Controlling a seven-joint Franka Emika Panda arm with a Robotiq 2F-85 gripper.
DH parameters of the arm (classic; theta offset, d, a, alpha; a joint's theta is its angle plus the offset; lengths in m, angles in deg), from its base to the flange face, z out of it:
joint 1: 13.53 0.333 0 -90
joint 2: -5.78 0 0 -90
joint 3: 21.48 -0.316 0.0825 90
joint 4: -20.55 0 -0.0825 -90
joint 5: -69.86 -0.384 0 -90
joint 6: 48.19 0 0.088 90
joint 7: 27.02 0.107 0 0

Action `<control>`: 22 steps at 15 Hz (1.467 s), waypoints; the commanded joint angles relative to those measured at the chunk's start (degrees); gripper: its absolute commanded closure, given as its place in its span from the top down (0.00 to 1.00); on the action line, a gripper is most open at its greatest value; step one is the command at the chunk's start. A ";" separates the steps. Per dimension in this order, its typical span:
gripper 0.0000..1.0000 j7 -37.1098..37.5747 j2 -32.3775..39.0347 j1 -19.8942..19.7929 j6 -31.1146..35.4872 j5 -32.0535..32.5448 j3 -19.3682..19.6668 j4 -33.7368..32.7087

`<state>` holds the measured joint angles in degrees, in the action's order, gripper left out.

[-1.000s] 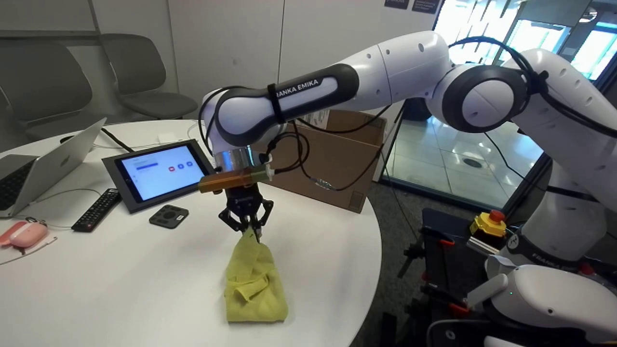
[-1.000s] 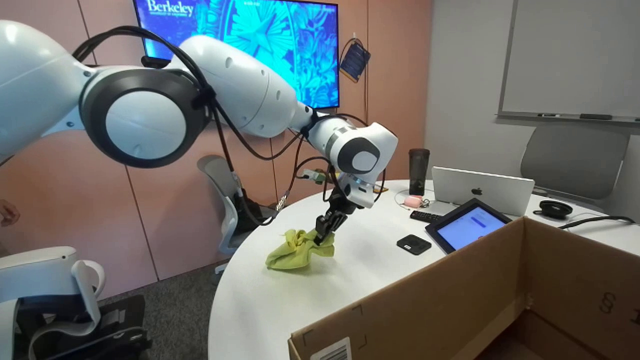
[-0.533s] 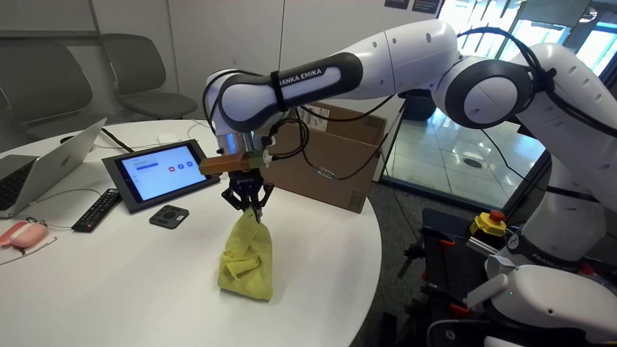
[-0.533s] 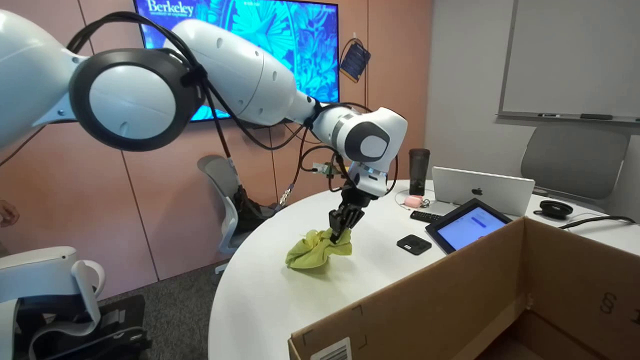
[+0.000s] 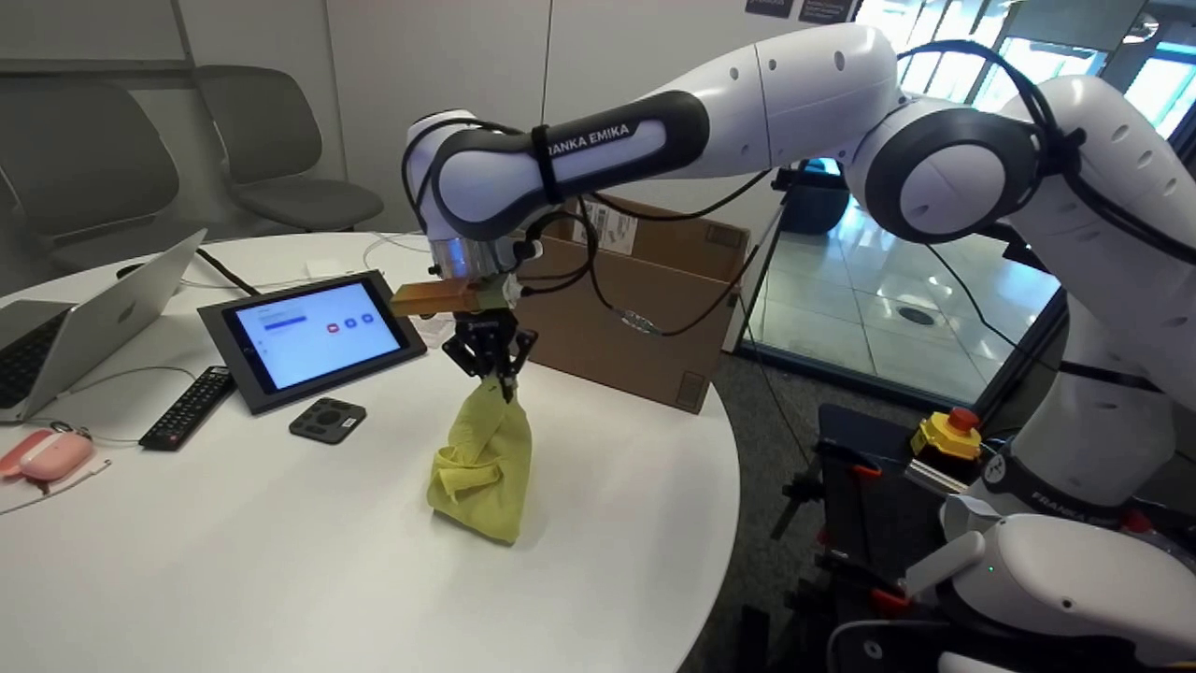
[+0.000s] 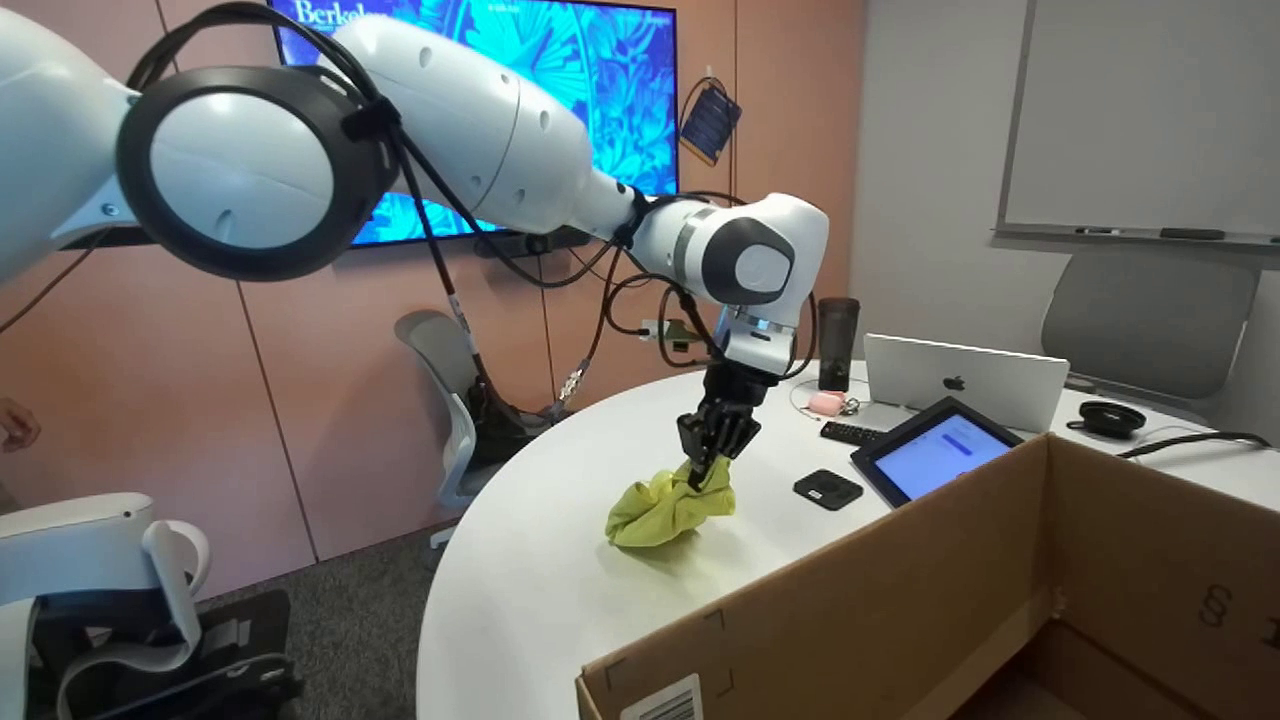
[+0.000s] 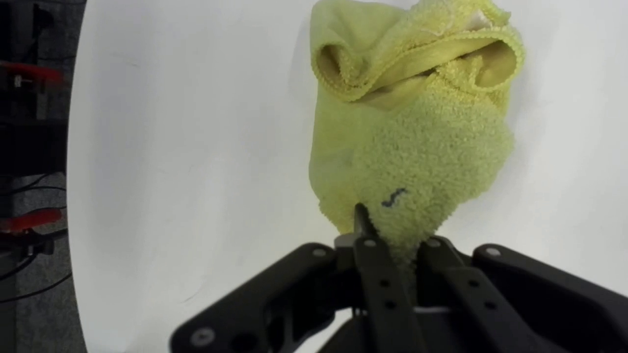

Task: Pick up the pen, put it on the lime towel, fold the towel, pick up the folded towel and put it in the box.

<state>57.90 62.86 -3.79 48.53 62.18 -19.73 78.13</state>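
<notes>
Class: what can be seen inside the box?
In an exterior view, the box shows inner walls, a printed mark and part of its bottom. The frame cuts off the rest; in an exterior view, its near wall hides the bottom. I cannot tell what lies there.

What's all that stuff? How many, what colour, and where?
lime towel: one, yellow-green, in gripper
table: one, white, under lime towel
box: one, brown, at table's edge
tablet: one, black, on table
laptop: one, silver, near tablet
remote: one, black, near tablet
square gadget: one, black, near tablet
small case: one, pink, near remote
tumbler: one, black, near laptop
chairs: at least two, grey, around table
big screen: one, blue, on wall
pen: can't make it out
arm: one, mostly white, over table
gripper: one, black, shut on lime towel
</notes>
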 commanded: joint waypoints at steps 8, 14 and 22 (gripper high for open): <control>0.01 -1.43 0.16 7.04 -0.68 1.47 -3.56 -0.88; 0.01 -4.60 2.76 9.76 1.39 0.71 -7.06 -1.35; 0.31 -6.57 8.42 13.08 6.76 1.79 -8.27 -3.17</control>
<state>53.09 68.78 8.59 53.71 63.31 -27.73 77.76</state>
